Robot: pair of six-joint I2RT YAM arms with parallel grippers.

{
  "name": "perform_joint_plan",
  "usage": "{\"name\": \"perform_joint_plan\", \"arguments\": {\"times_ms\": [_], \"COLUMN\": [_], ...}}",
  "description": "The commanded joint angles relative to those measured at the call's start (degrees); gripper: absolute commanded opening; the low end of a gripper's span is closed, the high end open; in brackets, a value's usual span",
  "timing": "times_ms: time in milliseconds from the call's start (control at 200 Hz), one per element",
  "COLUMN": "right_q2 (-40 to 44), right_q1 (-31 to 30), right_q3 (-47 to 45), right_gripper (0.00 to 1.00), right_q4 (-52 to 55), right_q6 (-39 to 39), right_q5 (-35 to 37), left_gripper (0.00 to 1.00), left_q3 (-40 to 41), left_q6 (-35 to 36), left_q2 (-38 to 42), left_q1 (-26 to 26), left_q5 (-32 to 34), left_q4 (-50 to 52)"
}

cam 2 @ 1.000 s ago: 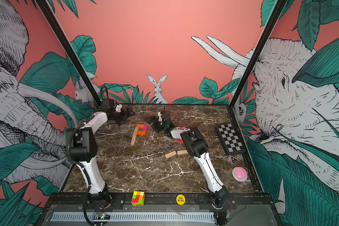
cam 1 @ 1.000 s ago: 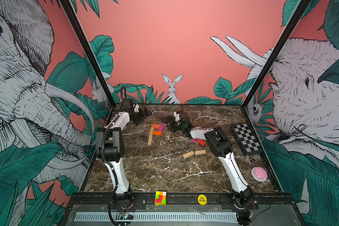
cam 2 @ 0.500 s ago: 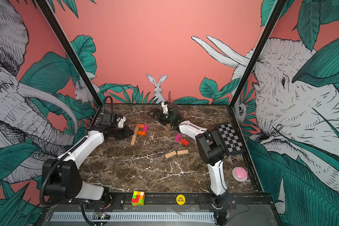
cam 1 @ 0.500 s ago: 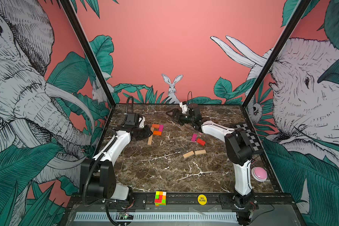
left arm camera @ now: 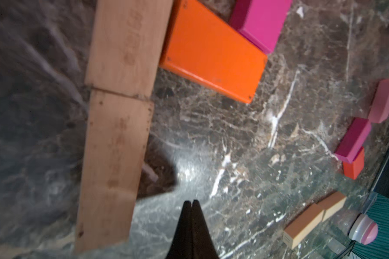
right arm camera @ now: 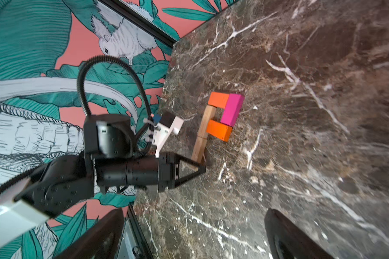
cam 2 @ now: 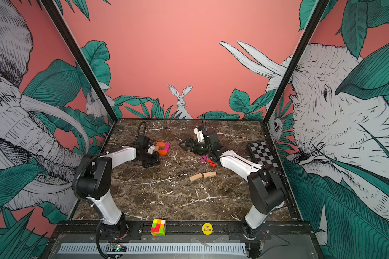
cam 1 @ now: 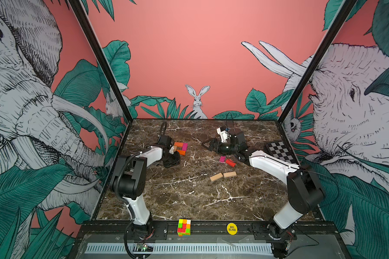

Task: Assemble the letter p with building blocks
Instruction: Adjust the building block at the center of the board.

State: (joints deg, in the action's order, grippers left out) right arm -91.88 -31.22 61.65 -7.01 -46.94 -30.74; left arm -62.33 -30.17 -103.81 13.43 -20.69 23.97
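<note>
A letter shape of building blocks lies at the back left. Two tan blocks [right arm camera: 203, 125] [left arm camera: 115, 168] laid end to end make the stem. An orange block [right arm camera: 218, 100], a magenta block [right arm camera: 231, 109] and another orange block [right arm camera: 218, 132] form the loop, seen in both top views [cam 1: 181, 152]. My left gripper [left arm camera: 191, 201] [cam 1: 172, 160] is shut on nothing, low over the table beside the stem's near end. My right gripper [right arm camera: 195, 224] [cam 2: 182, 143] stands open and empty, right of the shape. Loose magenta [cam 1: 222, 159], red [cam 1: 230, 162], pink [left arm camera: 384, 101] and two tan blocks [cam 1: 216, 177] [cam 1: 229, 174] lie mid-table.
A small chessboard [cam 1: 279, 151] lies at the right wall behind my right arm. A multicoloured puzzle cube [cam 1: 184, 227] and a yellow disc [cam 1: 231, 228] sit on the front rail. A pink push button [left arm camera: 364, 231] is near the right edge. Walls close in three sides.
My left gripper has shut and come from the back left corner down to the stem's near end. My right arm has drawn back to the right and now points left, still open.
</note>
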Motion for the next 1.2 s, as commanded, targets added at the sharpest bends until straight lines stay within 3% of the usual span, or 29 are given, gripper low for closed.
{"name": "perform_joint_plan", "arguments": {"times_ms": [0, 260, 1195], "right_q2": [4.4, 8.3, 9.1], "right_q1": [0.3, 0.6, 0.8], "right_q3": [-2.1, -5.2, -8.3], "right_gripper": [0.98, 0.98, 0.98], "right_q4": [-0.2, 1.0, -0.9], "right_q6": [2.1, 3.0, 1.8], "right_q5": [1.7, 2.9, 2.6], "left_gripper": [0.00, 0.00, 0.00], "left_q3": [-3.3, -6.1, -11.1], "left_q6": [-0.8, -1.0, -1.6], "left_q2": [-0.8, -4.4, -9.2], "left_q1": [0.2, 0.1, 0.2], "left_q5": [2.1, 3.0, 3.5], "left_q4": [-1.7, -2.2, -1.9]}}
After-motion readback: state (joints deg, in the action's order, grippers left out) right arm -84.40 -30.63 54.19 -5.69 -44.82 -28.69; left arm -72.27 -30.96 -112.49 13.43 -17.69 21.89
